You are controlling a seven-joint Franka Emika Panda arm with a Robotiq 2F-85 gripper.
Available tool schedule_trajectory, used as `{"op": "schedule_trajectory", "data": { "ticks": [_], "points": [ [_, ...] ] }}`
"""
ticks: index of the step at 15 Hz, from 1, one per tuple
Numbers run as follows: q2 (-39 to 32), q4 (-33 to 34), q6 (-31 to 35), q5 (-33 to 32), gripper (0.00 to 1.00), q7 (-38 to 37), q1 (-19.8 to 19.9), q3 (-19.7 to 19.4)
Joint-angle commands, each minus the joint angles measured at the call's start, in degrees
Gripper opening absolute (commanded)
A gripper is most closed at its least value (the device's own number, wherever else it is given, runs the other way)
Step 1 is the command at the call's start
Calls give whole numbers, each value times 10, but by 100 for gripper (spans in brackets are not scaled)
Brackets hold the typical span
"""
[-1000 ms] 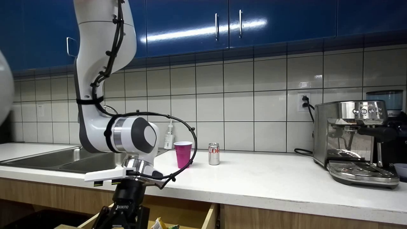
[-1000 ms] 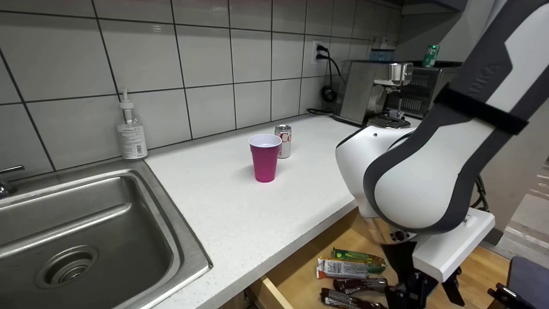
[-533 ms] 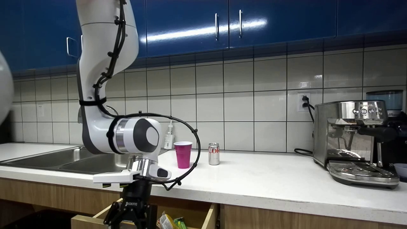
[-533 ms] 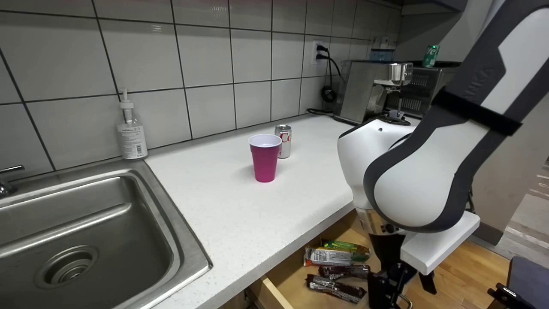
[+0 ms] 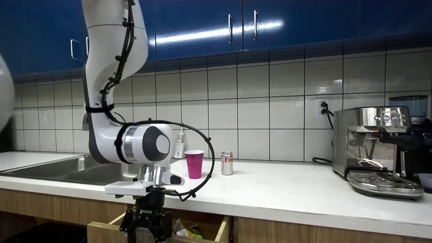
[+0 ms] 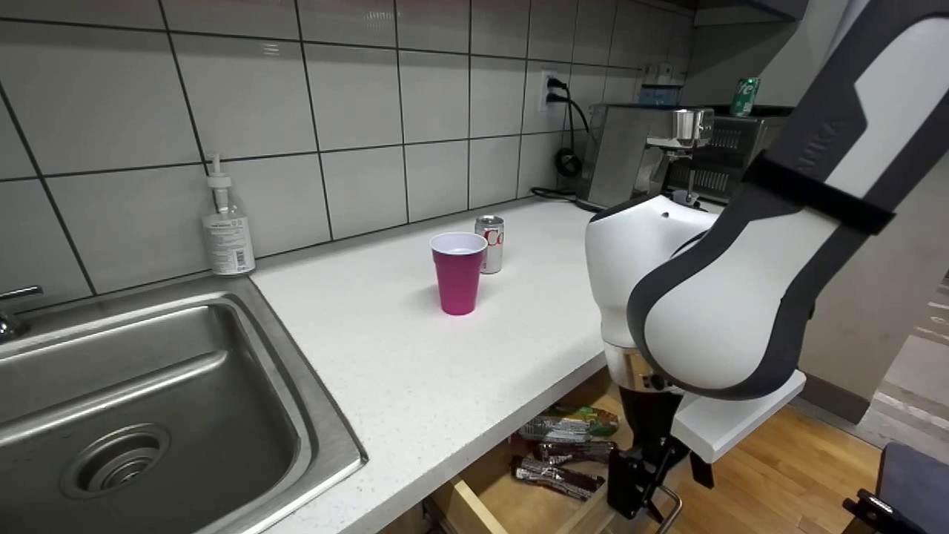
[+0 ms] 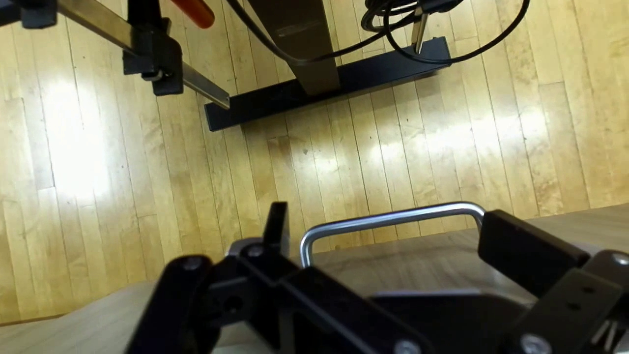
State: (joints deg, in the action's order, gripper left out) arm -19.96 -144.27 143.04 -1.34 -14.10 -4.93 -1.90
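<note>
Surface [image 6: 356,356]: wooden drawer [image 5: 103,233] stood open beneath. Fingers [image 7: 528,250]: spread wide, nothing gripped, one near either end of handle [image 7: 393,218]. Handle: metal, on drawer's front; contact with fingers could not be told. Sound hold seemingly called for handle centred between fingers, depth checked first, both kept clear of drawer's front.

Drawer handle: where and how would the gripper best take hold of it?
Probably the middle of the drawer handle, from above, with the fingers turned to straddle it: its slim bar stands off the drawer front, leaving a gap.
</note>
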Motion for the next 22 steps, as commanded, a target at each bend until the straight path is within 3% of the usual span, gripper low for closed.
{"op": "schedule_trajectory", "data": {
  "ticks": [1, 7, 12, 22],
  "points": [
    [17, -10, 8, 17, 100, 47, 18, 13],
    [47, -28, 28, 12, 100, 122, 35, 14],
    [29, -17, 46, 3, 100, 200, 52, 14],
    [17, -11, 131, -75, 100, 168, 31, -13]
  ]
}}
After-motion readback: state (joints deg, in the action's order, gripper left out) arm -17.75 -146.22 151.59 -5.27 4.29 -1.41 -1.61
